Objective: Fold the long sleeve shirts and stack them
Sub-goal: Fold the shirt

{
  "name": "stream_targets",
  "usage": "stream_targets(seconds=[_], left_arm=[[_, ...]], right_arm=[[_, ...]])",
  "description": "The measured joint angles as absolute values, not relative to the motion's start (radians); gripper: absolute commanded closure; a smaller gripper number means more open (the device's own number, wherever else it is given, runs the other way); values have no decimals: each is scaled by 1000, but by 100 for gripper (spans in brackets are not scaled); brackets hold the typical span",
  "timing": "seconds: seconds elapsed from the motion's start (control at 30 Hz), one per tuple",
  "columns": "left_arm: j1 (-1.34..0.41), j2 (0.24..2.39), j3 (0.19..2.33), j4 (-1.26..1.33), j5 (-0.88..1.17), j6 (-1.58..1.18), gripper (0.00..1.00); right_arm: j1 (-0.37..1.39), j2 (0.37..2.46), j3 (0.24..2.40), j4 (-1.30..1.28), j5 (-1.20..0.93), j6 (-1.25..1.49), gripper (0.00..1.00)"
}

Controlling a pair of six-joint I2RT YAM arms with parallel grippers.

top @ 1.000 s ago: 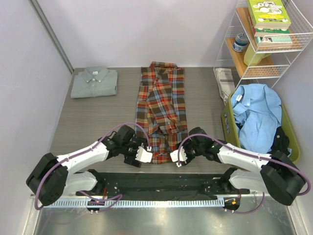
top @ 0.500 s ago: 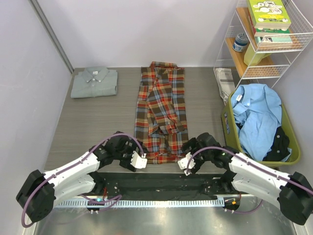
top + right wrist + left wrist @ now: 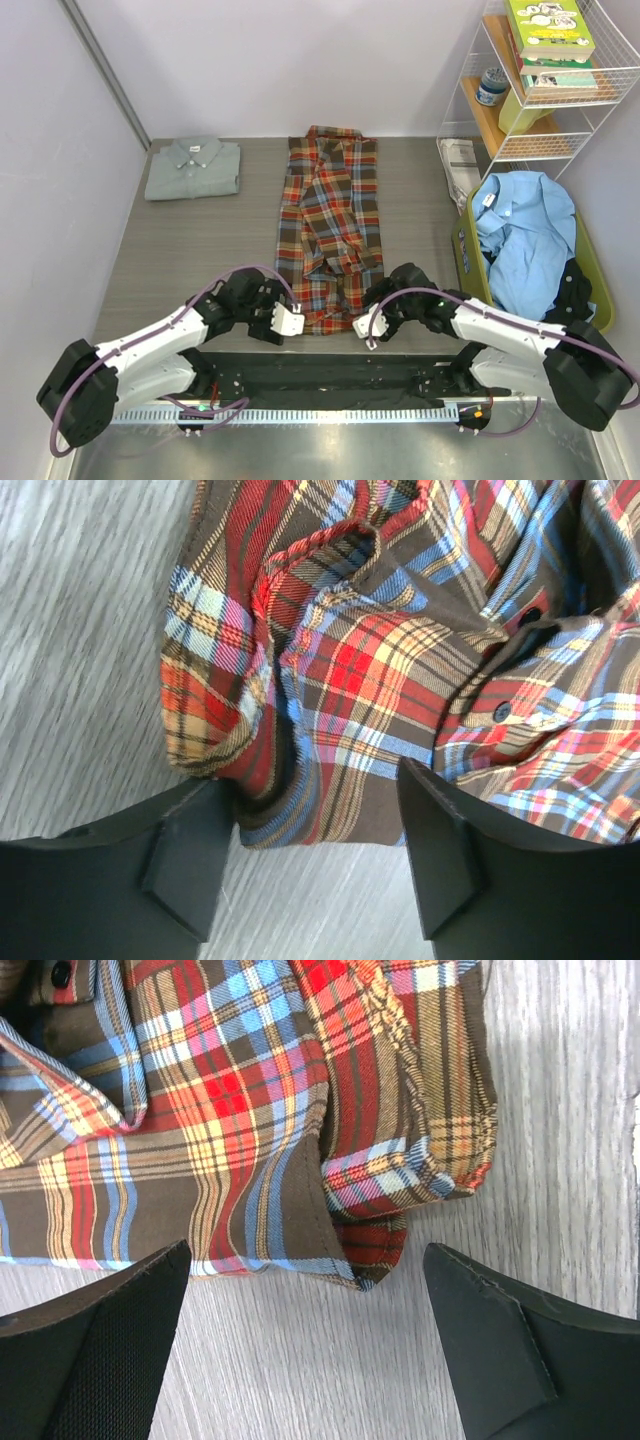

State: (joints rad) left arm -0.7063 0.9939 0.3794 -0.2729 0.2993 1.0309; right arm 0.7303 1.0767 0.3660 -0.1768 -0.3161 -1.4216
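The plaid flannel shirt (image 3: 330, 235) lies lengthwise in the middle of the table, folded into a long strip, collar at the far end. Its near hem shows in the left wrist view (image 3: 260, 1140) and the right wrist view (image 3: 380, 670). My left gripper (image 3: 291, 321) is open at the hem's near left corner, with bare table between its fingers (image 3: 90, 1350). My right gripper (image 3: 362, 324) is open at the near right corner, with the hem edge between its fingers (image 3: 190, 850). The pale grey shirt (image 3: 194, 167) lies folded at the far left.
A green basket (image 3: 470, 262) holding a crumpled light blue shirt (image 3: 523, 240) stands at the right edge. A wire shelf (image 3: 545, 80) with books stands behind it. White papers (image 3: 460, 165) lie beside the basket.
Both grippers have stayed at the plaid shirt's near hem corners. The shirts have not moved.
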Motion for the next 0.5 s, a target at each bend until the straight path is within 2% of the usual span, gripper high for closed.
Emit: stream_targets(seconds=[0.07, 0.3, 0.4, 0.43, 0.5], left_arm=[[-706, 998, 379, -269, 315, 1037, 7], [-728, 1160, 454, -226, 373, 1013, 25], [-734, 1238, 497, -192, 382, 971, 43], [-736, 1247, 498, -186, 385, 966, 56], [-738, 1248, 494, -188, 388, 963, 73]], right_arm=[[730, 1095, 367, -160, -316, -1421, 35], [730, 1149, 369, -107, -316, -1381, 60], [730, 1196, 398, -83, -308, -1332, 67], [730, 1211, 410, -77, -303, -1311, 72], [730, 1210, 409, -83, -304, -1295, 81]])
